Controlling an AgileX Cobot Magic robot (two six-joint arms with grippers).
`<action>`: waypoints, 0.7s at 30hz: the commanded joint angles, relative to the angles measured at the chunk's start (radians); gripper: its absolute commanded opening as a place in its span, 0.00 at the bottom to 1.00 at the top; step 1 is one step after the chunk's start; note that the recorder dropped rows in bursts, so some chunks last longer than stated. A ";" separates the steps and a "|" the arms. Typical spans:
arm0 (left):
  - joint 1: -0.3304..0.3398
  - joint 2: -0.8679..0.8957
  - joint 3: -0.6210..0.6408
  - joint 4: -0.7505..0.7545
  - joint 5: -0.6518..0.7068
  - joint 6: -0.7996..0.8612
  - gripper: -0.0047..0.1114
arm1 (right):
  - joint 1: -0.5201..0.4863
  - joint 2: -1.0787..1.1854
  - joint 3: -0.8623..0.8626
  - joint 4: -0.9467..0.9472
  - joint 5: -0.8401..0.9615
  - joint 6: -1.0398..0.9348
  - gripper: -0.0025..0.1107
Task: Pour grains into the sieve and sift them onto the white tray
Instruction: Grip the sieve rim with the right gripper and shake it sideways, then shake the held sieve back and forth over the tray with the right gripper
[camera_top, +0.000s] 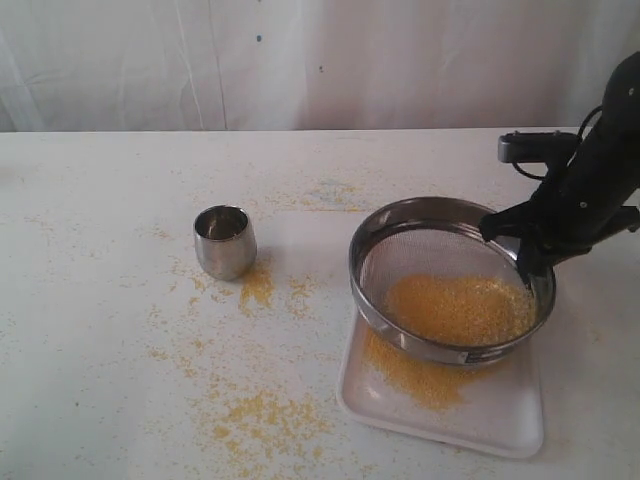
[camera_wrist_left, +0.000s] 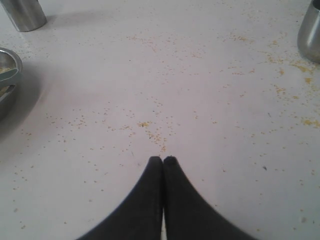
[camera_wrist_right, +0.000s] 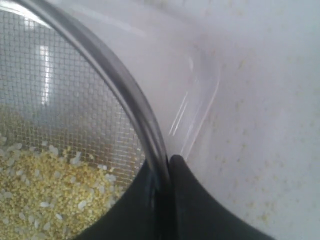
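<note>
The sieve (camera_top: 400, 225), a wide steel ring with a mesh bottom, hangs tilted over the white tray (camera_top: 500, 420). My right gripper (camera_top: 527, 262) is shut on the sieve's right rim (camera_wrist_right: 125, 95), one finger inside and one outside. Yellow grains (camera_top: 460, 308) lie heaped on the mesh toward the near side, with whitish bits among the grains (camera_wrist_right: 35, 190) in the right wrist view. A golden patch of fine grains (camera_top: 415, 375) lies on the tray under the sieve. My left gripper (camera_wrist_left: 163, 159) is shut on nothing, low over the tabletop; it does not show in the exterior view.
A small steel cup (camera_top: 224, 240) stands upright left of the sieve, also seen as the cup (camera_wrist_left: 311, 32) in the left wrist view. Spilled grains (camera_top: 258, 415) are scattered over the white speckled table. Another steel cylinder (camera_wrist_left: 24, 14) and a metal rim (camera_wrist_left: 7, 65) show near the left gripper.
</note>
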 joint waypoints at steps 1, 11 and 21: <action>0.000 -0.004 0.003 -0.006 0.003 -0.007 0.04 | -0.003 -0.006 -0.009 0.021 0.078 0.043 0.02; 0.000 -0.004 0.003 -0.006 0.003 -0.007 0.04 | 0.000 0.000 0.037 0.068 0.002 0.071 0.02; 0.000 -0.004 0.003 -0.006 0.003 -0.007 0.04 | 0.005 0.005 0.059 0.058 -0.058 0.099 0.02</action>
